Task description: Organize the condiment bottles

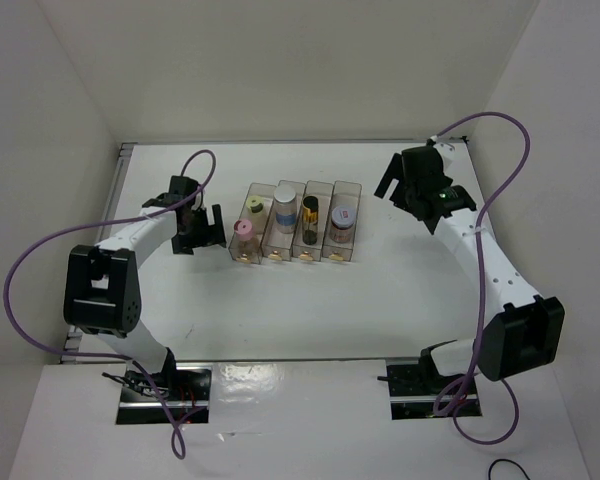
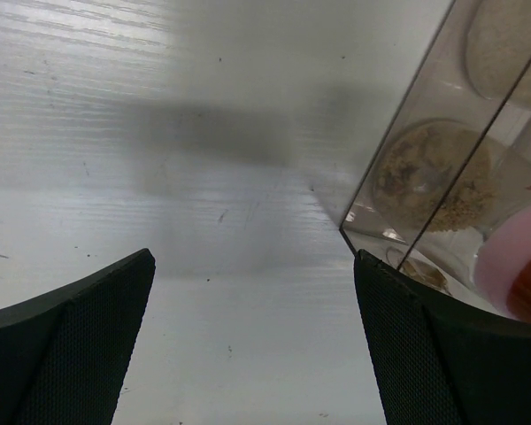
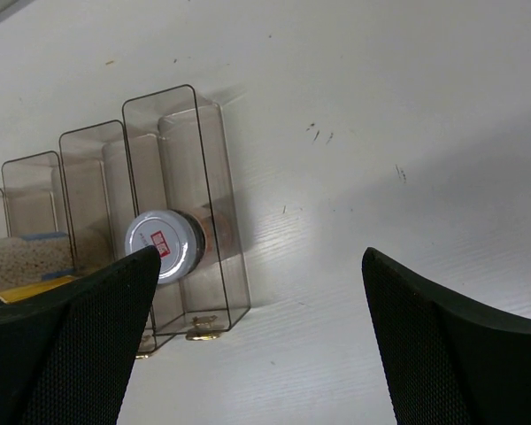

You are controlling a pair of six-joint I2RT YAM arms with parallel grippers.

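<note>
Between the fingers of your left tool (image 1: 210,228) you have only bare counter (image 1: 400,290): the jaws stand wide and grip nothing. It sits just beside the left end of the clear rack (image 1: 348,186), and a corner of that rack shows at the right of its wrist view. Your right tool (image 1: 392,190) is also spread wide and holds nothing. It sits off to the right of the rack, apart from it. The rack has four compartments side by side, and all five bottles stand upright inside it. In the leftmost compartment you see two: the pink-capped bottle (image 1: 243,230) at the near end and the yellow-green-capped bottle (image 1: 256,206) behind it. Next comes the white-capped bottle (image 1: 284,205) with a blue-and-white label, then the slim dark-capped amber bottle (image 1: 310,215). The rightmost compartment holds the bottle with the white red-marked cap (image 1: 342,215), which your right wrist view shows toward the near end of its compartment.
</note>
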